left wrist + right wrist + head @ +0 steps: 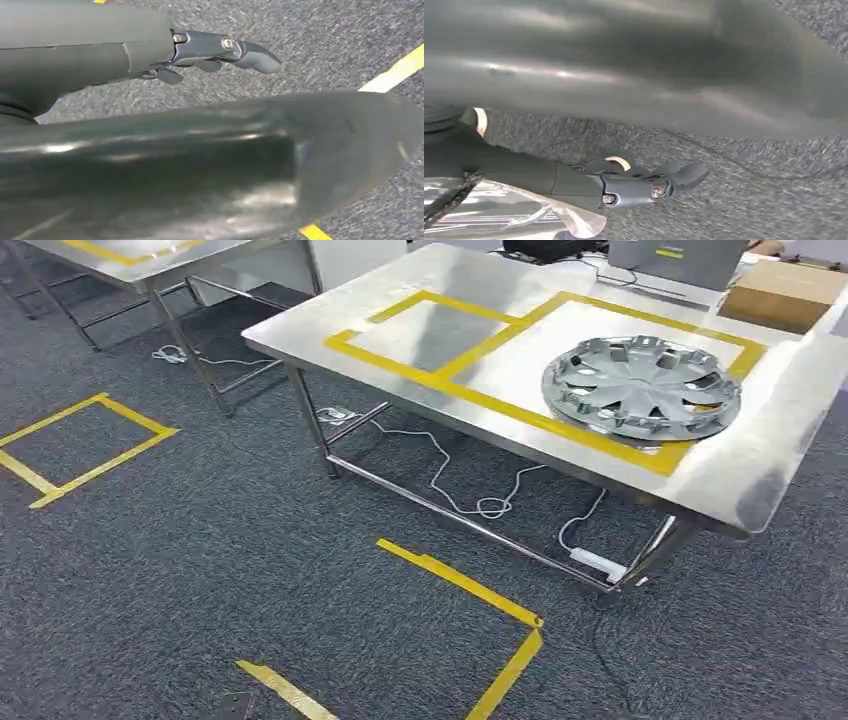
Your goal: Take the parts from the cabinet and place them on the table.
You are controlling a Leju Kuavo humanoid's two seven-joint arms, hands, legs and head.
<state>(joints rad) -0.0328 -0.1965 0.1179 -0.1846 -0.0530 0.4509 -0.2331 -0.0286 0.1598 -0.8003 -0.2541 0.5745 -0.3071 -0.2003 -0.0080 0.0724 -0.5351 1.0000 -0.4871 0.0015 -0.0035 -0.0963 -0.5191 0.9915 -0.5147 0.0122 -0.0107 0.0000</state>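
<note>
A silver-grey wheel cover [642,387] lies flat on the steel table [780,465], inside the right-hand square of yellow tape. The left-hand taped square [432,335] beside it holds nothing. My left hand [215,55] hangs over the grey carpet with its thumb stretched out and nothing in it. My right hand [644,180] also hangs above the carpet, fingers loosely apart and holding nothing. A piece of clear plastic film [524,212] shows beside the right forearm.
A cardboard box [785,292] and a grey device [680,258] stand at the table's far edge. Cables [480,502] and a power strip [598,561] lie under the table. Yellow tape marks [470,590] the carpet. A second steel table [150,265] stands at the back left.
</note>
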